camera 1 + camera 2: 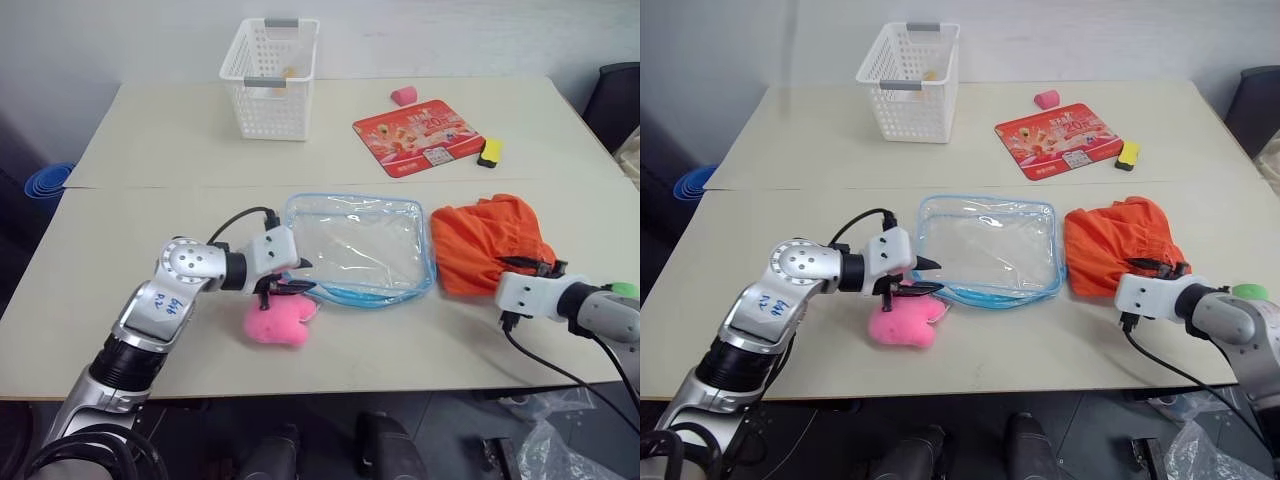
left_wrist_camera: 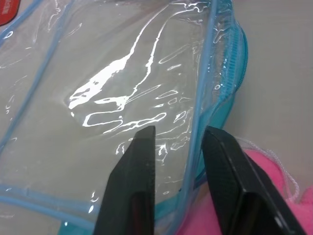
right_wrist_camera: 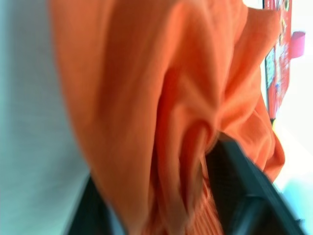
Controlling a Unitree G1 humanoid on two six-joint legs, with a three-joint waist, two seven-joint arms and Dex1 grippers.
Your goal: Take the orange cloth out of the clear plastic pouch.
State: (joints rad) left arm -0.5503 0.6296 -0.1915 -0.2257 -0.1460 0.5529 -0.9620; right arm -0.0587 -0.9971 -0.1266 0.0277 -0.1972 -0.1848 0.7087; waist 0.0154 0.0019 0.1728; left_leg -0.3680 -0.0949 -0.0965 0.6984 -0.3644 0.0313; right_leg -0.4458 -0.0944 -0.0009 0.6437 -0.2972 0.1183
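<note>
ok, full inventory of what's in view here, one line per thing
table: 1, beige, holds everything below
clear plastic pouch: 1, see-through with light blue edging, near middle, lying flat, nothing seen inside
orange cloth: 1, orange, bunched on the table just right of the pouch, outside it
pink plush toy: 1, pink, at the pouch's near left corner
basket: 1, white, far side, left of centre
red printed packet: 1, red, far side, right of the basket
small pink item: 1, pink, behind the packet
small yellow and black item: 1, at the packet's right edge
left gripper: 1, black jaws parted at the pouch's near left edge
right gripper: 1, at the cloth's near edge, fabric draped between its jaws
</note>
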